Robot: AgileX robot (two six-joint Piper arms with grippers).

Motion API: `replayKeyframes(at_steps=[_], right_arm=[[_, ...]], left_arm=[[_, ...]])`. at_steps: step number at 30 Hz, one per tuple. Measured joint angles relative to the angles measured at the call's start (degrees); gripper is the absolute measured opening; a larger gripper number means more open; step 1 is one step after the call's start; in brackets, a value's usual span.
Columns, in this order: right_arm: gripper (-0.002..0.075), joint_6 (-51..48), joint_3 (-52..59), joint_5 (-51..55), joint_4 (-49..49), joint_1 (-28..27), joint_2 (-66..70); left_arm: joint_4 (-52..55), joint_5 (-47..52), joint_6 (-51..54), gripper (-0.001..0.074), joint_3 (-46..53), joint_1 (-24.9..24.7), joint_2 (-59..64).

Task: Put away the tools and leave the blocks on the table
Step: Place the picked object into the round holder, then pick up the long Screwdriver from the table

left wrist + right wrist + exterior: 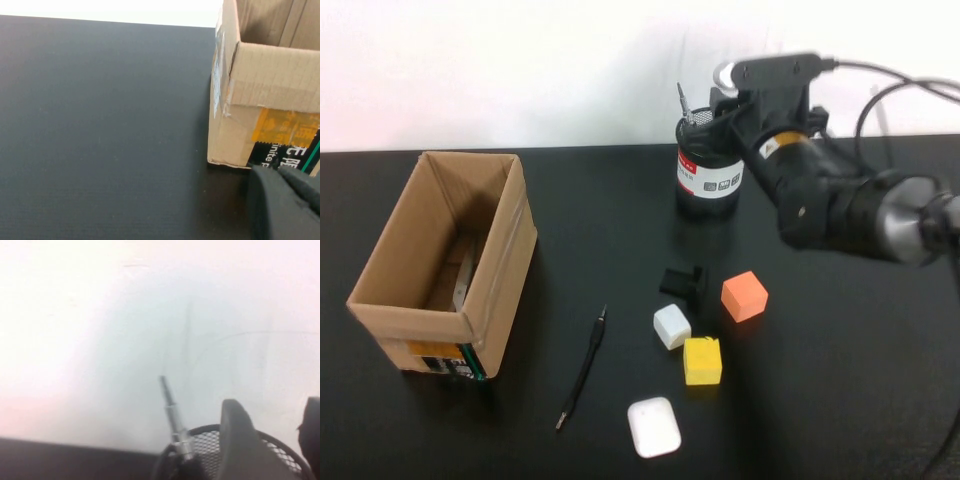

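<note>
On the matte black table (840, 380) sit an orange cube (744, 296), a yellow cube (702, 361), a white cube (671, 326), a white rounded case (653, 427), a thin black screwdriver (582, 368), a brown cardboard box (500, 270) and a black mesh cup (708, 172) with a red-and-white label.

Bright, even light washes the wall to near white while the matte black tabletop (820, 400) shows only faint shadows and no glare; the right wrist view is hazy and soft, its right tool (270, 440) a blurred dark shape before a milky backdrop
</note>
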Motion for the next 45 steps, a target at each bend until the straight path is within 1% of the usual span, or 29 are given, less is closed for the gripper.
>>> replayKeyframes(at_steps=[6,8,10,11,12,15,19,23,25,30,39,45], right_arm=[[0.0218,-9.8,0.0,19.9,4.3,0.0,-8.5],[0.0171,-11.6,0.1,26.1,5.4,0.0,-10.9],[0.0084,-12.6,0.3,33.2,5.0,-0.1,-13.3],[0.0022,-13.3,0.3,37.2,4.4,-0.1,-14.6],[-0.0006,-13.6,0.3,40.8,3.5,-0.1,-16.0],[-0.0004,-13.4,0.4,48.2,-0.1,-0.1,-20.0],[-0.0004,-8.4,1.7,51.8,-8.8,-0.1,-24.9],[-0.0004,2.7,3.1,55.5,-20.6,-0.1,-30.7],[-0.0004,7.2,4.2,56.8,-23.4,-0.1,-33.5],[-0.0004,10.8,8.4,59.4,-24.4,-0.1,-41.1],[-0.0004,12.4,20.5,60.6,-25.3,-0.1,-54.7],[-0.0004,12.9,21.9,68.3,-24.9,-0.1,-59.0]], left_arm=[[0.0,0.0,0.0,-0.0004,0.0,0.0,0.0],[0.0,0.0,0.0,-0.0004,0.0,0.0,0.0],[0.0,0.0,0.0,-0.0004,0.0,0.0,0.0],[0.0,0.0,0.0,-0.0004,0.0,0.0,0.0],[0.0,0.0,0.0,-0.0004,0.0,0.0,0.0],[0.0,0.0,0.0,-0.0004,0.0,0.0,0.0],[0.0,0.0,0.0,-0.0004,0.0,0.0,0.0],[0.0,0.0,0.0,-0.0004,0.0,0.0,0.0],[0.0,0.0,0.0,-0.0004,0.0,0.0,0.0],[0.0,0.0,0.0,-0.0004,0.0,0.0,0.0],[0.0,0.0,0.0,-0.0004,0.0,0.0,0.0],[0.0,0.0,0.0,-0.0004,0.0,0.0,0.0]])
